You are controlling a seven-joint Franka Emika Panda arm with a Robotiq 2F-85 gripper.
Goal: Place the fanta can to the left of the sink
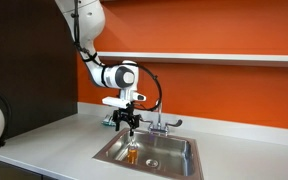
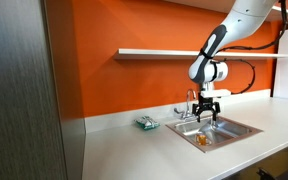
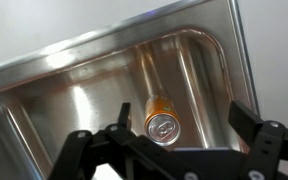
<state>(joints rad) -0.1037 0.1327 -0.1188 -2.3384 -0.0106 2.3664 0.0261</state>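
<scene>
1. The fingers [image 3: 76,148] are spread wide and hold nothing. They hang over the sink [image 1: 191,160]. The fanta can [image 3: 161,118] stands below them on the basin floor, apparently upright.
2. The steel is slick and the can is round. If one finger touches first, the can may tip and roll toward the drain.
3. Going down, the fingers could strike the basin wall or the chrome faucet [image 1: 160,122] just behind.
4. A shallow lift could catch the can on the rim, and a weak squeeze could let it slip.
5. The pale grey desk [image 2: 124,150] carries a teal-and-white object [image 2: 146,123] beside the sink, which may crowd the placing spot.
6. The room has an orange wall [image 1: 214,25], a white shelf [image 2: 164,52] and a dark grey panel [image 2: 24,90].
</scene>
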